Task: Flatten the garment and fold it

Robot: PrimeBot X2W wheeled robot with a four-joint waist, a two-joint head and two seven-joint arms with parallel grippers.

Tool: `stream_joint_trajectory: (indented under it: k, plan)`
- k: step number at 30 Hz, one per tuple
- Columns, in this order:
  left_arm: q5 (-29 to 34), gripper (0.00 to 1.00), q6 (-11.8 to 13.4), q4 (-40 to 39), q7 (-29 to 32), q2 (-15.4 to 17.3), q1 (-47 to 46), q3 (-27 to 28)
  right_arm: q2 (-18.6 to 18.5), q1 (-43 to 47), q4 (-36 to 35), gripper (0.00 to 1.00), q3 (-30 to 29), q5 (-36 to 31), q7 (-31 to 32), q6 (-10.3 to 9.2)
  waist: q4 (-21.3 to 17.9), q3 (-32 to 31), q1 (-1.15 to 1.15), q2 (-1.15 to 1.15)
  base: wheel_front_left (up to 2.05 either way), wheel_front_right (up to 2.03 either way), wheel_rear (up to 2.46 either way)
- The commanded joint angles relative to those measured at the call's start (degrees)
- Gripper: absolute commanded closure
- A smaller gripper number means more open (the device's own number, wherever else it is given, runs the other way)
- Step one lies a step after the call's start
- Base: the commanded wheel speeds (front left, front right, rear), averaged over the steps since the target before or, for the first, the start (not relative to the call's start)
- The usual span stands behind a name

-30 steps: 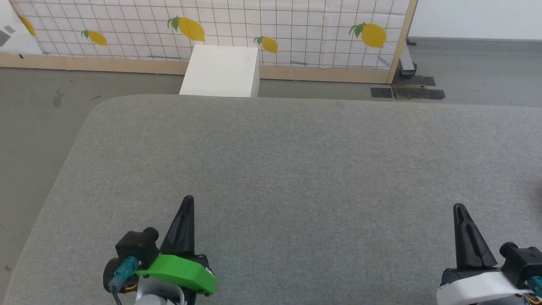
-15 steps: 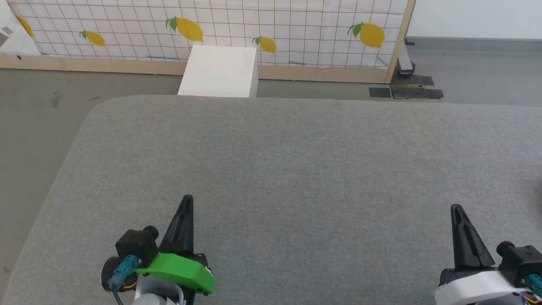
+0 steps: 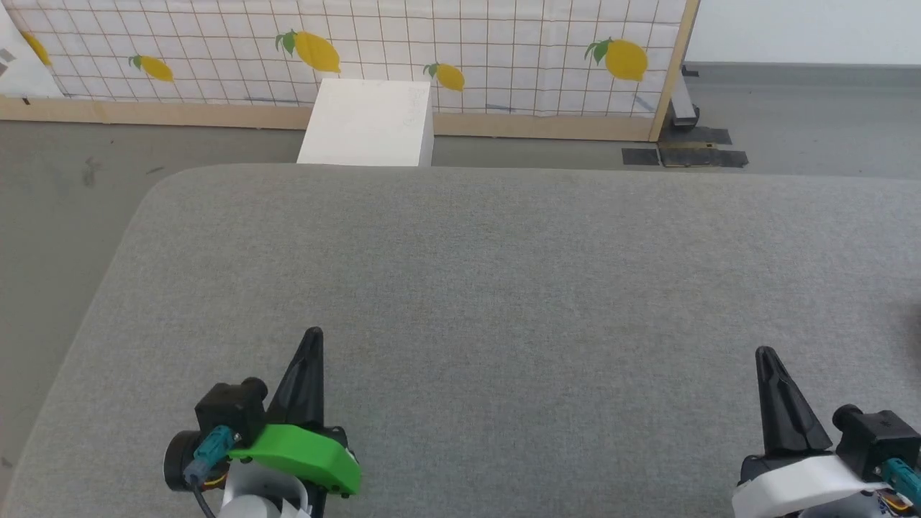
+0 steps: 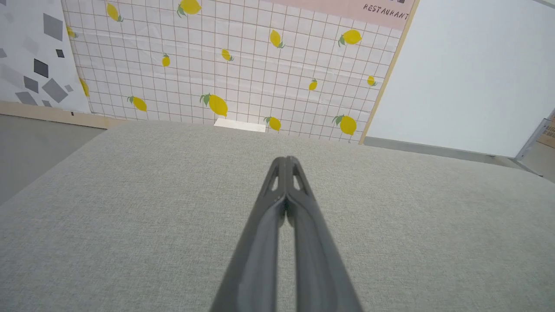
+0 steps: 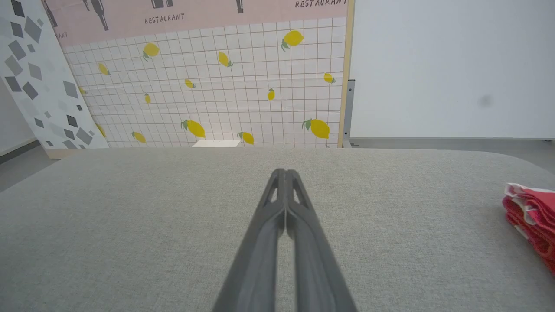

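Left gripper sits at the lower left of my head view with its two dark fingers pressed together into one point and nothing between them. The left wrist view shows the same closed pair over the grey fabric table top. Right gripper is at the lower right, likewise shut tight and empty, its fingers pointing toward the far edge of the table top. The two grippers are well apart, with bare grey fabric between them.

At the right edge of the right wrist view I see the garment, a bunched red heap with white edging. It rests on the table top near its rounded end, off to the right of the right gripper's fingers and well clear of them. The frame cuts it off, so I cannot tell how it is laid out.

Beyond the far edge, a white box stands on the floor in front of a lemon-print panel.
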Motion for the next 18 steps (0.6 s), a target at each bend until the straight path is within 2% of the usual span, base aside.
stream_joint_trajectory:
  k: [1, 18]
  plan:
    - [0.87, 1.0, 0.47, -0.47, 0.36, -0.04, 0.55, 0.34, 0.05, -1.14, -0.37, 1.0, 0.25, -0.7, 0.3, -0.02, -0.04, 0.0, 0.0, 0.0, 0.0, 0.0, 0.0]
    - [3.16, 1.0, 1.08, -1.87, 2.34, -0.07, 0.87, 1.3, 0.07, -1.94, -0.78, 1.0, 1.07, -1.71, 2.14, -0.04, -0.55, -0.04, 0.0, 0.0, 0.0, 0.0, 0.0]
